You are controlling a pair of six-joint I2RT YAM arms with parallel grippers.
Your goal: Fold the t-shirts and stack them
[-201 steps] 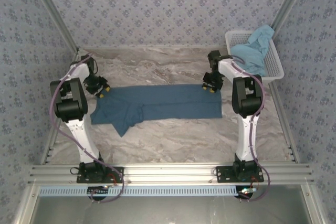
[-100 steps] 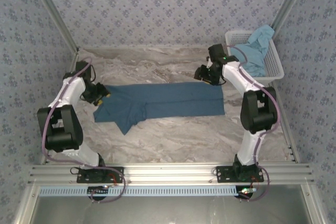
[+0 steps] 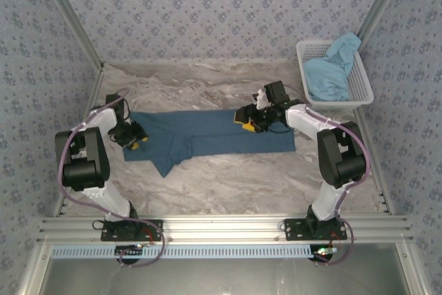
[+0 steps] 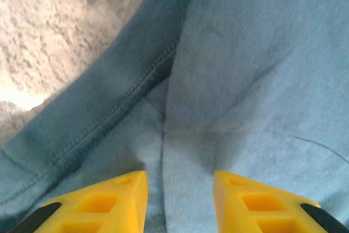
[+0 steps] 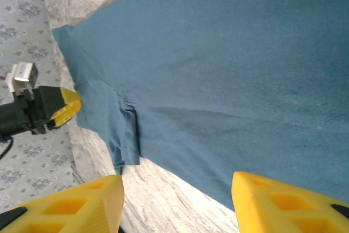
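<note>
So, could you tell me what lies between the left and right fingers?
The darker t-shirt stretches from left fingers to right fingers; the right wrist view shows it.

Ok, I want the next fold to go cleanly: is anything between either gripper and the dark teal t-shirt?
Nothing visible does. The left gripper is open directly over the left end of the dark teal t-shirt, and the right gripper is open above its middle, with bare cloth beneath both.

Dark teal t-shirt [image 3: 207, 136] — left end hidden under left gripper [image 3: 137, 139]; both wrist cams crop it at frame edges. Sky-blue t-shirt [image 3: 328, 77], up-right of it, partly buried in mesh basket [image 3: 362, 82] — shape unclear.
</note>
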